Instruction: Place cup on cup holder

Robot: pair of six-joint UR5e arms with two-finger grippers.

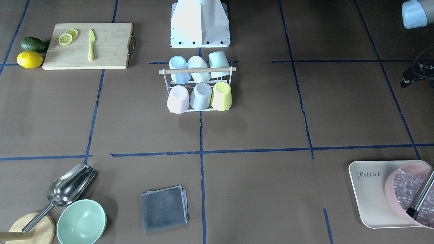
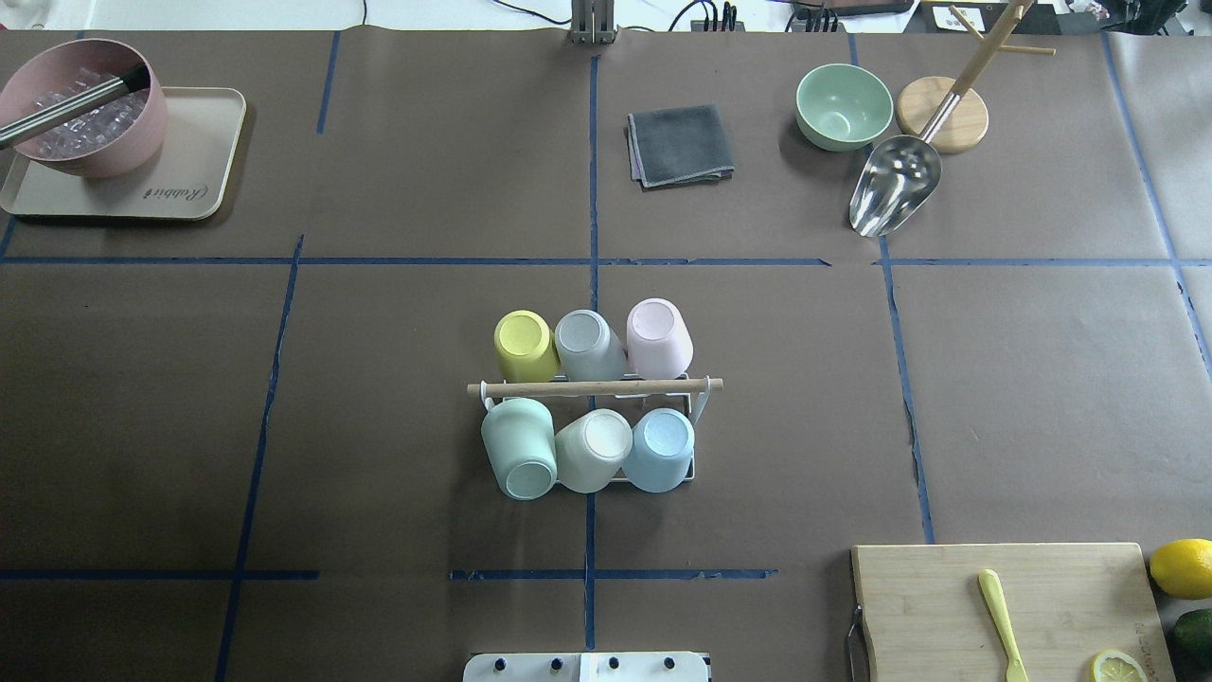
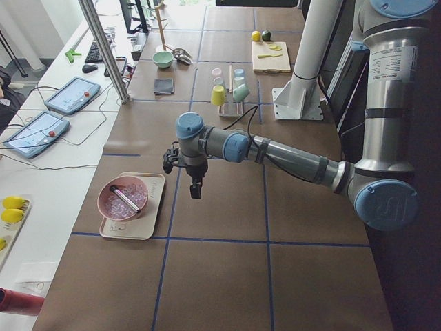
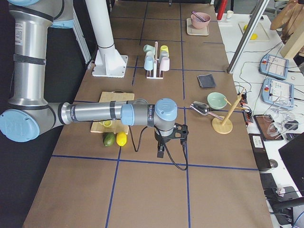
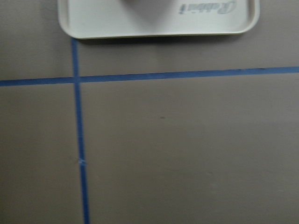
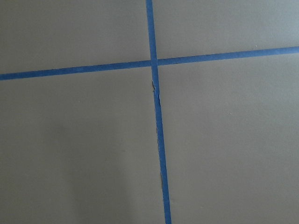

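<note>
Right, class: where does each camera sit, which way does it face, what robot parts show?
Front: across the table, facing the robot; base shows.
Overhead: behind it, looking down; base edge.
Exterior left: table's end; left arm near.
Exterior right: opposite end; right arm near.
Left wrist: down on tray; robot unseen.
Right wrist: down on blue tape; robot unseen.
Shared: front and overhead both see the cup holder.

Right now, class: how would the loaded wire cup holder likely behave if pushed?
Probably light: the cup holder is thin wire. Cups such as the yellow cup sit inverted and tilted, so a shove might unseat them. The wooden rod looks a stiff lifting point.
</note>
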